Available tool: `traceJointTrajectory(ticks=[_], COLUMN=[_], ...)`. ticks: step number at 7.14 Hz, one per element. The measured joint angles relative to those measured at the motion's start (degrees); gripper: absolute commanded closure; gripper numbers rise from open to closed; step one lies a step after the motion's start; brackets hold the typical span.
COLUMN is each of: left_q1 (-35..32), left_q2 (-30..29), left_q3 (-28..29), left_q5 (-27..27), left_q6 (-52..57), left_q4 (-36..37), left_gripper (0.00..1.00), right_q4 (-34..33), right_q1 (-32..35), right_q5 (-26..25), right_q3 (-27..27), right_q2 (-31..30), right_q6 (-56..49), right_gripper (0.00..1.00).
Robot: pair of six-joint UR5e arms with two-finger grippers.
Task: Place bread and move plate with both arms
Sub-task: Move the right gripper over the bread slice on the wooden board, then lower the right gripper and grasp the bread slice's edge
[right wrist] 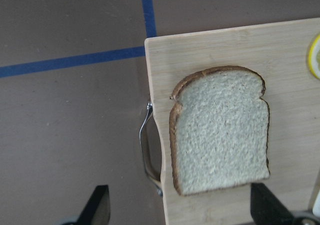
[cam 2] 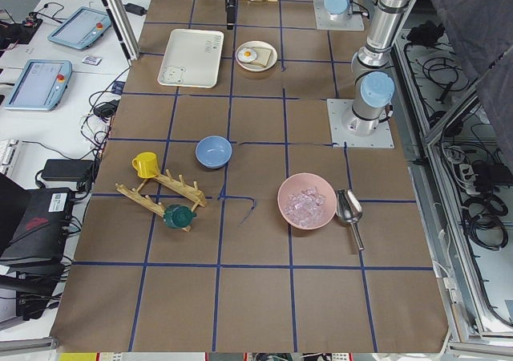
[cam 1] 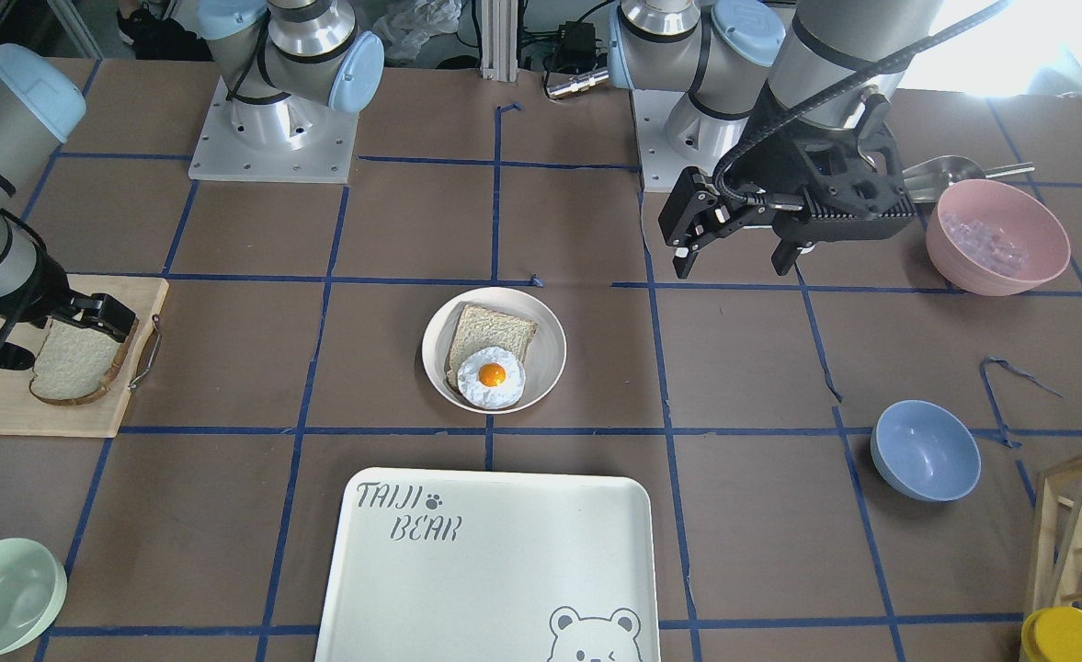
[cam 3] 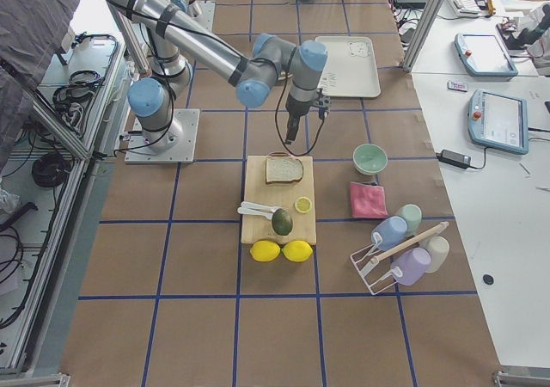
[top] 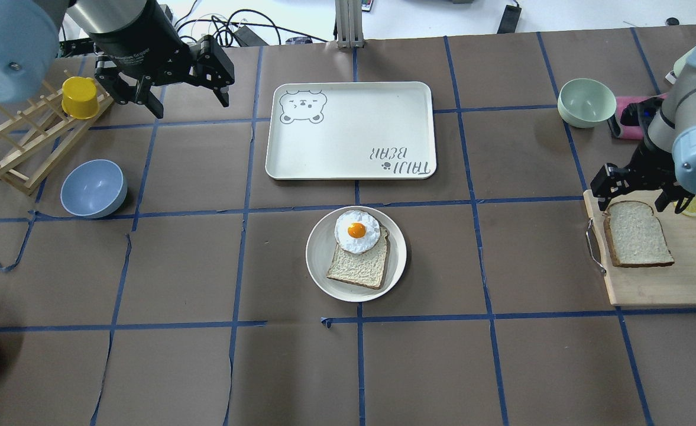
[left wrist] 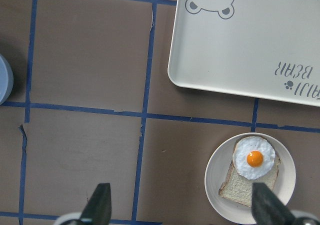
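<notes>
The bread [top: 637, 234], a thick slice with a dark crust, lies flat on a wooden cutting board [top: 655, 284] at the table's right; it also shows in the right wrist view [right wrist: 220, 130] and the front view [cam 1: 72, 363]. My right gripper [top: 631, 204] is open just above it, its fingers either side of the slice's far end. The plate [top: 315, 251] stands mid-table and holds a thinner beige slice [top: 359, 269] topped by a fried egg [top: 356, 231]. My left gripper [top: 191, 106] is open and empty, raised above the table far to the plate's left.
The white "TAIJI BEAR" tray [top: 350, 130] lies just beyond the plate. A blue bowl [top: 93, 188], a wooden rack with a yellow cup [top: 80, 97], a green bowl [top: 586, 102] and a pink bowl [cam 1: 997, 236] stand around. A lemon slice [top: 695, 206] lies on the board.
</notes>
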Motion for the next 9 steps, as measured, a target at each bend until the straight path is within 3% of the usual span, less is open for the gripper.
traceJointTrajectory(ticks=[2, 4, 5, 9], left_q1=[0.0, 0.0, 0.0, 0.0], left_q2=[0.0, 0.1, 0.0, 0.1], left_q3=[0.0, 0.0, 0.0, 0.0], left_q5=[0.0, 0.0, 0.0, -0.1], left_q6=[0.0, 0.0, 0.0, 0.0], left_q4=[0.0, 0.0, 0.0, 0.0], left_gripper=[0.00, 0.00, 0.00, 0.00], right_q4=[-10.9, -13.2, -13.5, -13.4], right_q1=[-3.5, -4.1, -4.2, -4.3], right_q5=[2.2, 2.6, 2.4, 1.9], right_q3=[4.4, 5.3, 5.3, 5.3], right_q2=[4.6, 6.2, 6.4, 6.6], right_q6=[-8.1, -10.6, -10.9, -11.6], right_gripper=[0.00, 0.06, 0.22, 0.62])
